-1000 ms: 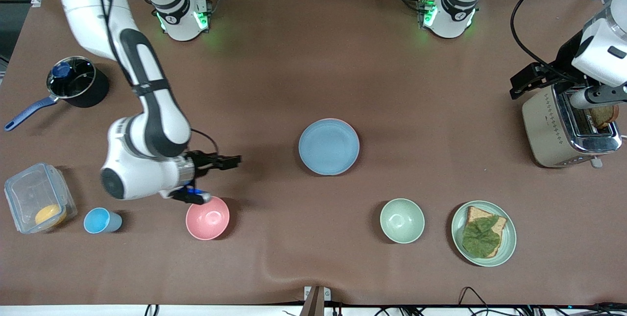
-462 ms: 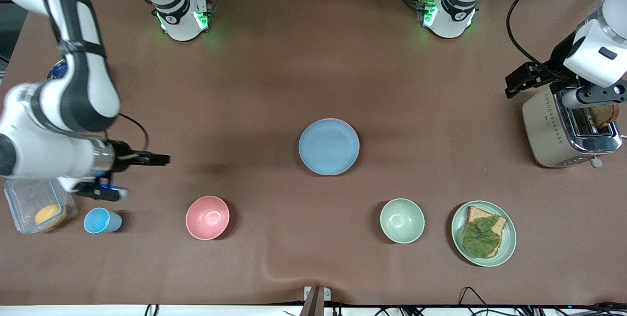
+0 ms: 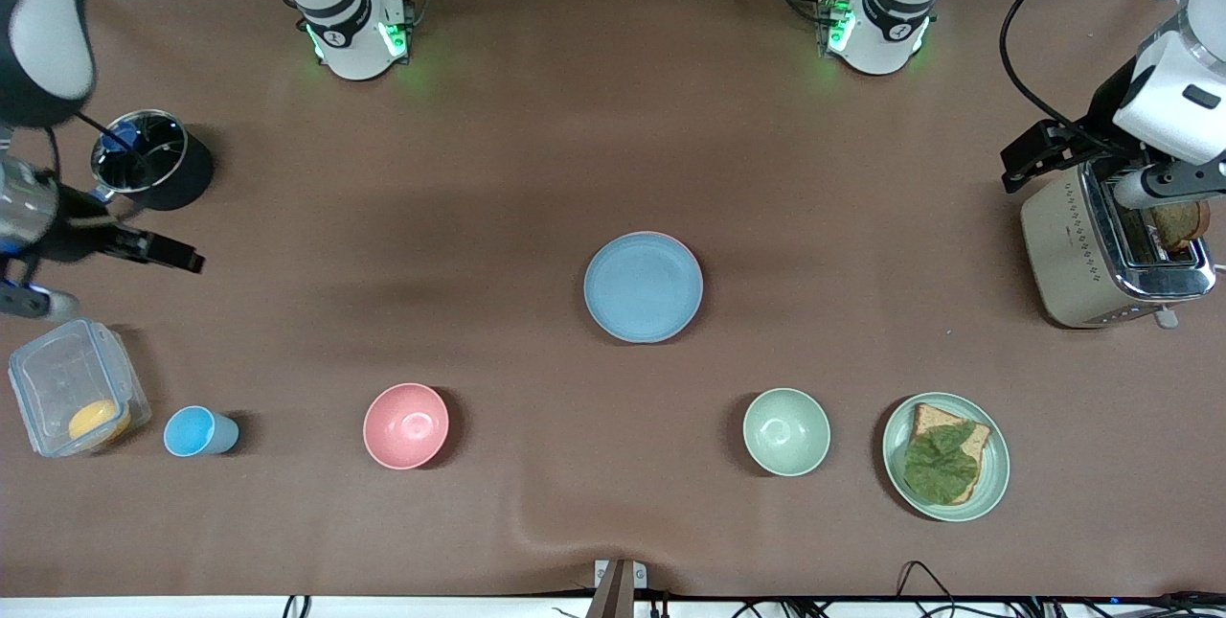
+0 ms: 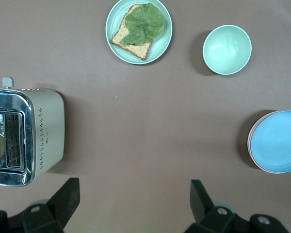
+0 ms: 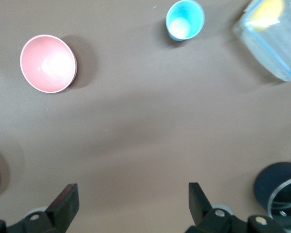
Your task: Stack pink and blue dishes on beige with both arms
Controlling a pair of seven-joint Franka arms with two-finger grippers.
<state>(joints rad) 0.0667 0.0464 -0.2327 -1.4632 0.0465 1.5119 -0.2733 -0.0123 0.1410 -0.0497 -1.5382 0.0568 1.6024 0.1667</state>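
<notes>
The right claw [image 3: 182, 259] hangs spread and empty over the bench [image 3: 479, 168] near the pot [image 3: 144, 158]. The left claw [image 4: 133, 204], also spread, hangs by the toaster [image 3: 1101, 254]. The left looks parked and the right is still drawing away, since the blue plate [image 3: 643, 286] already tops the stack mid-bench, well apart from the toaster, with a pink rim [image 4: 252, 155] showing beneath; the beige plate is hidden.

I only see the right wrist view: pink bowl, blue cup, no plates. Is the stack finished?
Observer: A blue plate lies mid-table, with a pink rim showing under it; beige I cannot see.
Operator: Where are the grippers?
Observer: The left gripper is open, up by the toaster.
Operator: And the right?
Observer: The right gripper hangs over the table beside the pot.
</notes>
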